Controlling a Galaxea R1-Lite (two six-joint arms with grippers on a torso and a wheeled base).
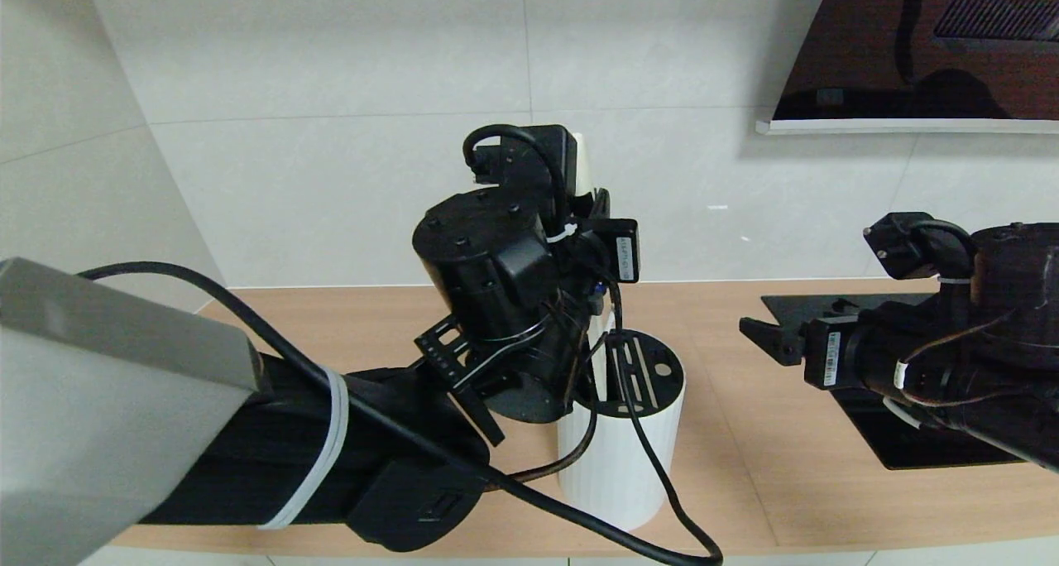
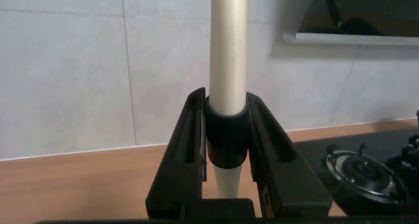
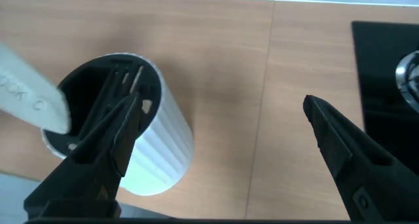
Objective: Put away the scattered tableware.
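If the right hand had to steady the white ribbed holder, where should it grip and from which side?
Probably the ribbed side wall of the white holder, below its black slotted lid, coming level from the robot's right. It stands upright, the left hand holds a cream utensil at its top, and the open right hand is on that side.

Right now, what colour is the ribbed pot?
White pot, black top; clearest in the right wrist view.

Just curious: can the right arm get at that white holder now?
Probably yes, from the side: the right gripper is open, with bare counter up to the holder. The left gripper holds a utensil over its top.
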